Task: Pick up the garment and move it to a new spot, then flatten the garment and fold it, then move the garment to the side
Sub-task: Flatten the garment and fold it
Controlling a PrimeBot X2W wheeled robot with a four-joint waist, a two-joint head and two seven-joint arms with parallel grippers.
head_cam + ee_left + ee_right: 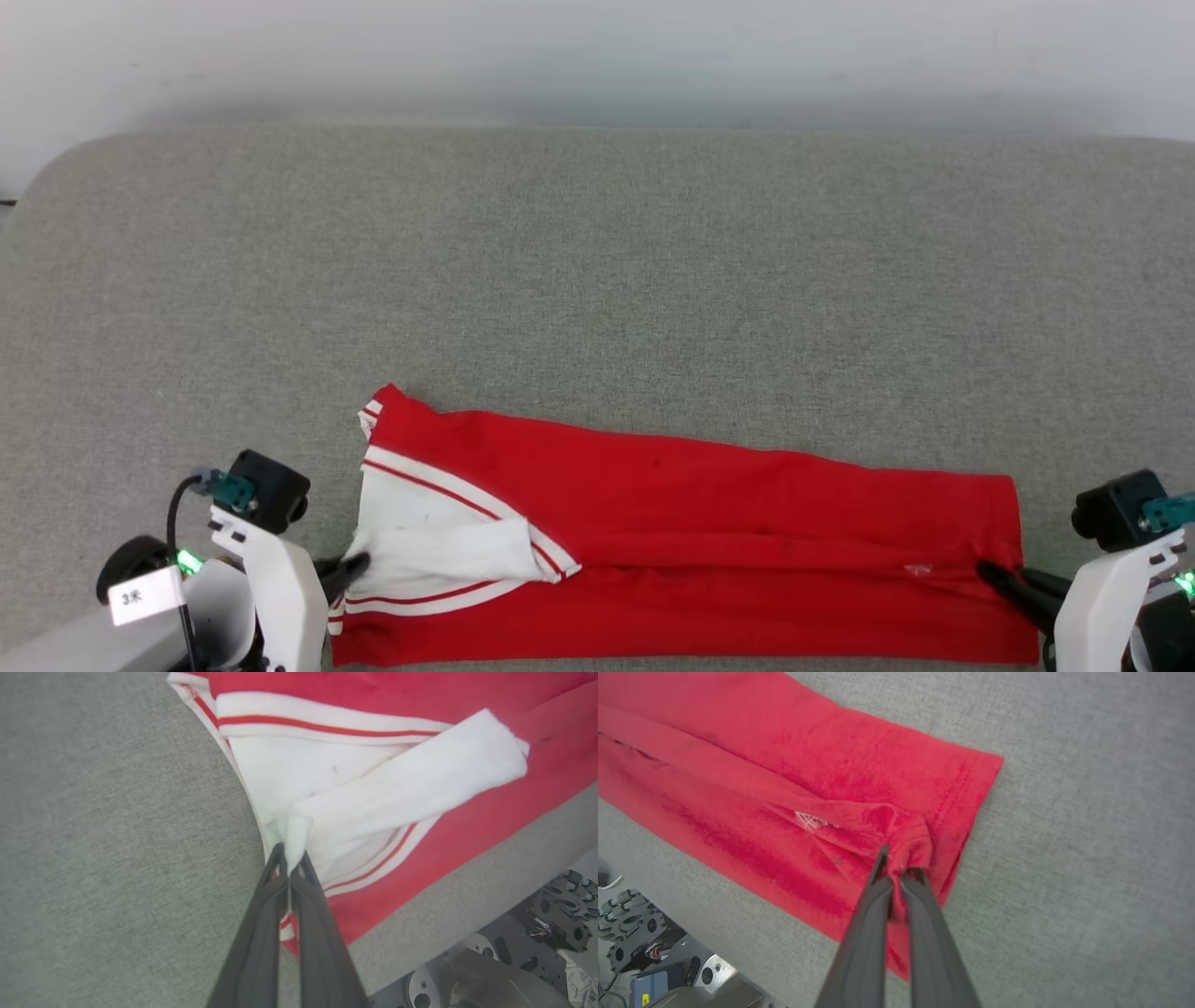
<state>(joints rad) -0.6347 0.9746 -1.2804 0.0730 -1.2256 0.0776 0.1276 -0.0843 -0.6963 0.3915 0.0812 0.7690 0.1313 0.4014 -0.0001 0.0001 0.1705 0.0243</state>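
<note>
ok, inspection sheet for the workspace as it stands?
Surface: grey fabric pad, flat.
Job's things: shirt folded into a long strip near the front edge, white sleeve on top at its left end.
Clutter: nothing seen.
Claws: left claw shut on the sleeve end; right claw shut on the shirt's right end.
Cables: black cable looping at the left wrist.
Surroundings: pale wall behind; robot base below the front edge.

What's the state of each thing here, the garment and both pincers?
garment: folded into a long band, lying flat on the grey surface, white sleeve on top at the robot's left end.
left pincer: shut on the garment's white sleeve fabric.
right pincer: shut on bunched red fabric at the garment's hem end.
</note>
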